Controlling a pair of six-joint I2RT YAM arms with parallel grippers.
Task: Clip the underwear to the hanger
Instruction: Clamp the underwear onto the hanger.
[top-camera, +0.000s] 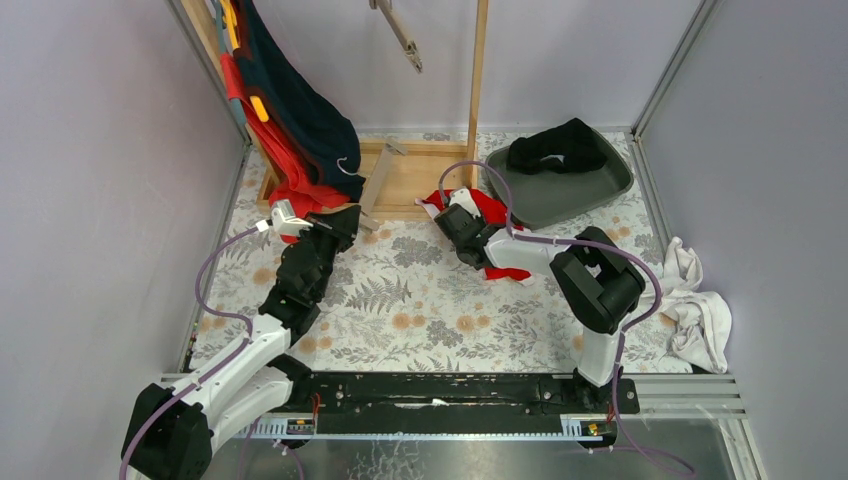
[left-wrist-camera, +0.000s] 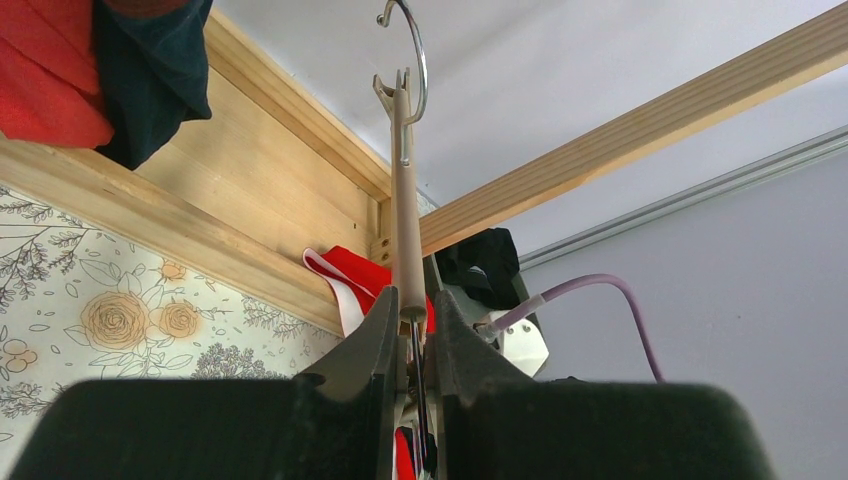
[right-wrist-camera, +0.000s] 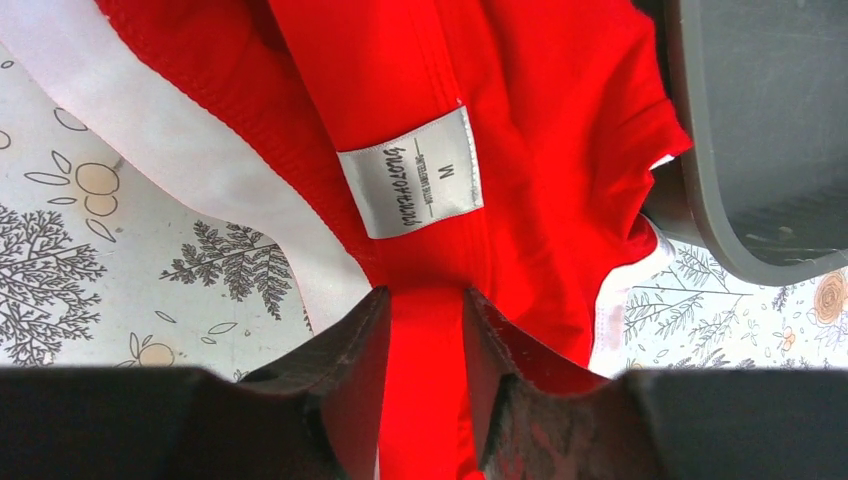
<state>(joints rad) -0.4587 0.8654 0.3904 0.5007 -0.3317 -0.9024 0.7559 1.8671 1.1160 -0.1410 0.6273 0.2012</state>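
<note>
Left fingers (left-wrist-camera: 365, 350): clamped tight on the hanger (left-wrist-camera: 404, 200), hook pointing up.
Right fingers (right-wrist-camera: 340, 350): still apart, closing on the red underwear (right-wrist-camera: 540, 120).
Underwear: down on the flowered surface (right-wrist-camera: 60, 260), beside the grey tray (right-wrist-camera: 760, 130).

A pale grey sewn-in tag (right-wrist-camera: 410, 185) on the red underwear (right-wrist-camera: 560, 120) is showing the size letter "M". Beside it, a line of stylised brand lettering and a smaller line are running sideways, too unclear to read.

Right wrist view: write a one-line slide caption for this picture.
Right gripper closes in on the red underwear, its size label showing, beside the grey tray on the floral table.
</note>
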